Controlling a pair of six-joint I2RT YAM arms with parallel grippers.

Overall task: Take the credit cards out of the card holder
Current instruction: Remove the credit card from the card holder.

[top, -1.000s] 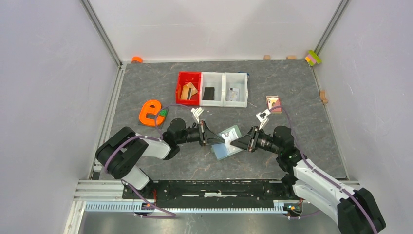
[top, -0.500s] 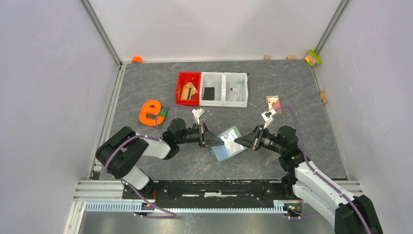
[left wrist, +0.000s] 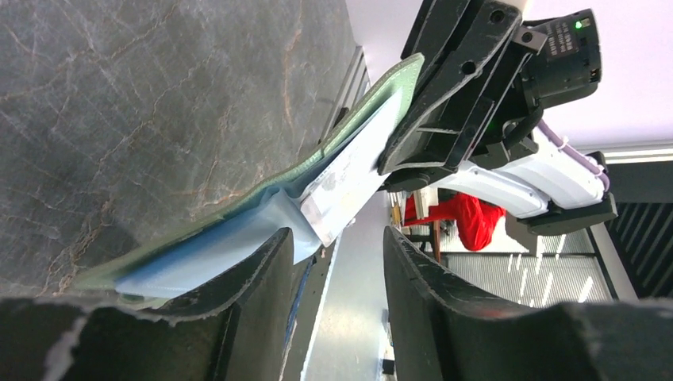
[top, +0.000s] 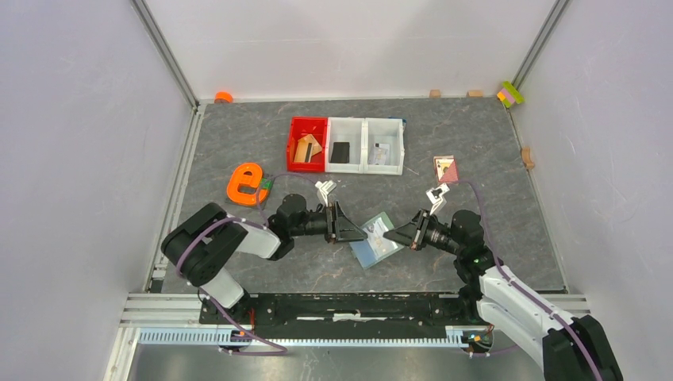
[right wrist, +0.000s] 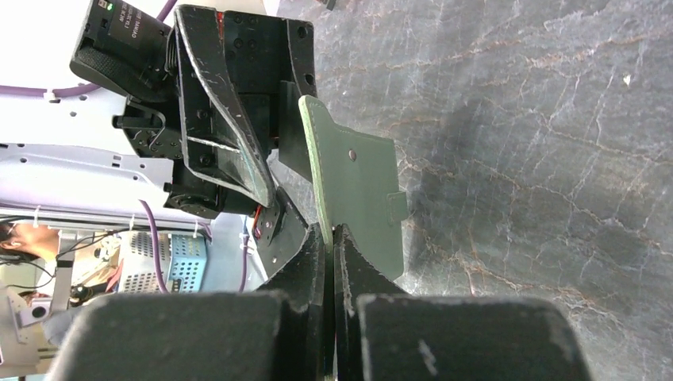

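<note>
At the table's (top: pixel 476 143) near middle, the left gripper (top: pixel 359 236) has its fingers (left wrist: pixel 246 309) partly apart and grips nothing; a pale blue card (left wrist: pixel 349 182) reaches into the gap. The card holder (top: pixel 375 240) lies between both arms. The right gripper (right wrist: pixel 331 238) is pinched tight on the holder's edge.

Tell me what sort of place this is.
Probably a robotics lab test cell: white panel walls around a grey tabletop, left arm and right arm on a metal rail, a red bin and white bins.
</note>
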